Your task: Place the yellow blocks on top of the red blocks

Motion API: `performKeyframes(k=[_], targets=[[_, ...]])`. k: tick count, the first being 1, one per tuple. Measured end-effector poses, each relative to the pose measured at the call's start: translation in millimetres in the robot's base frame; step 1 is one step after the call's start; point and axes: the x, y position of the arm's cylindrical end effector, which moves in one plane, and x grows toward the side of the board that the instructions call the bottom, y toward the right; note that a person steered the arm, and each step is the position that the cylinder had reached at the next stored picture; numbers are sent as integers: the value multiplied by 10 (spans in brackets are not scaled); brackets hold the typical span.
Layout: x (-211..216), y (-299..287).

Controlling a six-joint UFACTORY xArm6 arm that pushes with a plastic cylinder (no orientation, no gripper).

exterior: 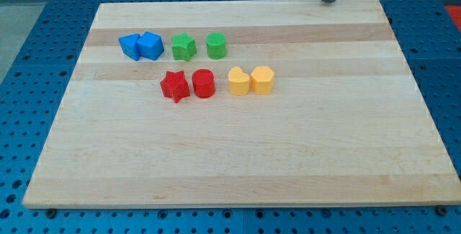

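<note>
Two yellow blocks [251, 81] sit touching, side by side just right of centre in the upper half of the wooden counter [238, 162], with a red star block [174, 86] and a red cylinder block [203, 84] immediately to their left. Two blue blocks [141, 46], a green star block [184, 47] and a green cylinder block [216, 45] line the row above, while my tip [328, 0] waits at the counter's top edge, upper right; it has no hand to spread or pinch. A careless push could likely split the yellow pair or knock the reds and greens; no writing is legible.
</note>
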Motion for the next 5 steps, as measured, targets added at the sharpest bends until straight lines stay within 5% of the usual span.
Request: performKeyframes(k=[2, 5], targets=[[135, -7], [2312, -39]])
